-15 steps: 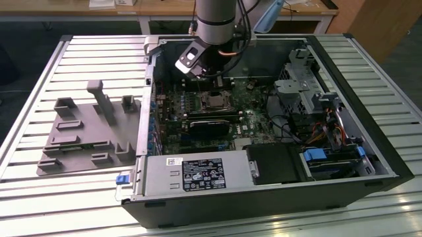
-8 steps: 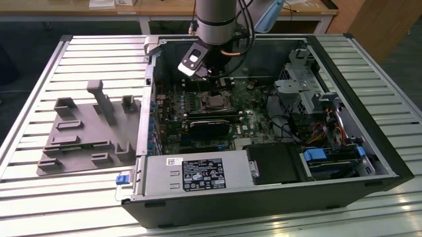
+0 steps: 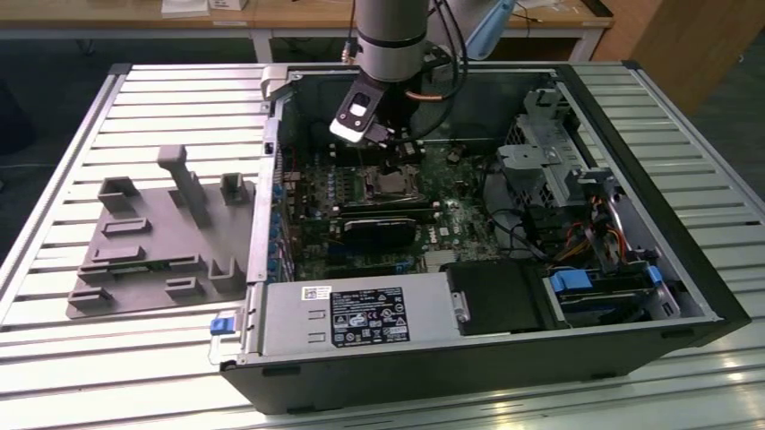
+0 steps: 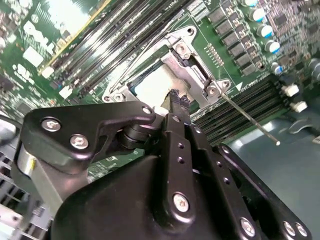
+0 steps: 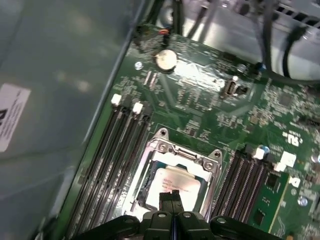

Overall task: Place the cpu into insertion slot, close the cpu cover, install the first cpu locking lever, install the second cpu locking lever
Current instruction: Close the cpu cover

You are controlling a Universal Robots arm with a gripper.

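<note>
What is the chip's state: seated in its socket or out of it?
Seated: in the first wrist view the chip lies flat beneath the metal frame, its pale top showing through the window.

- In the exterior view, the arm (image 3: 392, 36) is a smooth silver-grey cylinder with a dark band near its lower end.
- Black cables (image 3: 450, 67) loop beside it.
- A white-and-black block (image 3: 356, 115) sits at the wrist.
- In the second wrist view, the gripper (image 4: 175, 98) is matt black, with a bulky rounded body, flat hinged link plates and narrow fingers.
- Round silver screws (image 4: 181, 201) stud its plates and links.
</note>
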